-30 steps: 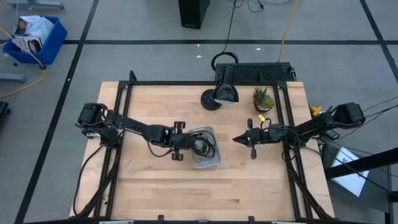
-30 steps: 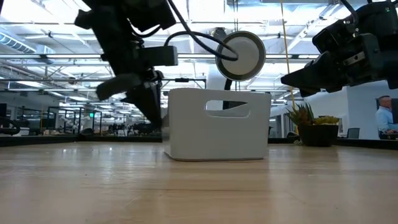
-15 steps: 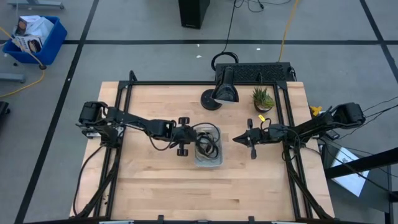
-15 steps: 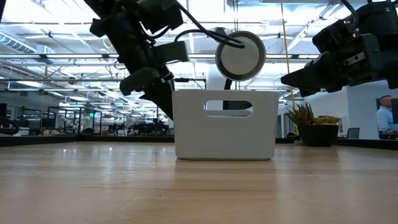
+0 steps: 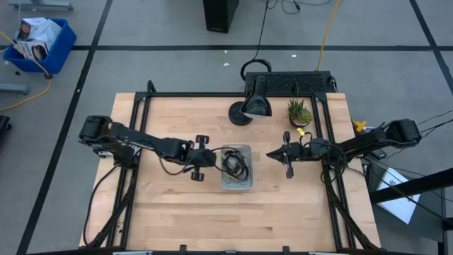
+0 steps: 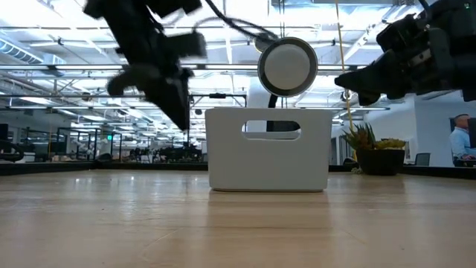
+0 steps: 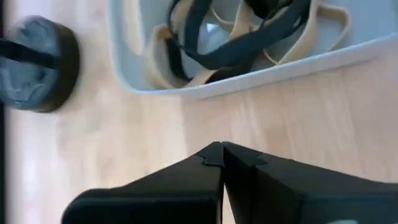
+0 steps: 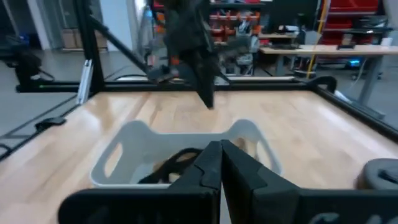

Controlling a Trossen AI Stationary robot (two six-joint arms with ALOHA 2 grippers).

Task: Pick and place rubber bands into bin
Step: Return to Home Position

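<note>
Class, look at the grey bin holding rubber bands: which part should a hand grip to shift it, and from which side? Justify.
Probably the bin at the end wall facing the low camera: pinch the bar above its handle slot from above, one finger inside, one outside. The wall is thin and upright, and the rubber bands lie toward the far end, leaving that rim free.

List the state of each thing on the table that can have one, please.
rubber bands: lying tangled inside the bin, black and tan together.
bin: upright on the table, not gripped.
left gripper: shut, empty, raised beside the bin.
right gripper: shut, empty, raised on the bin's other side.
plant: upright.
</note>
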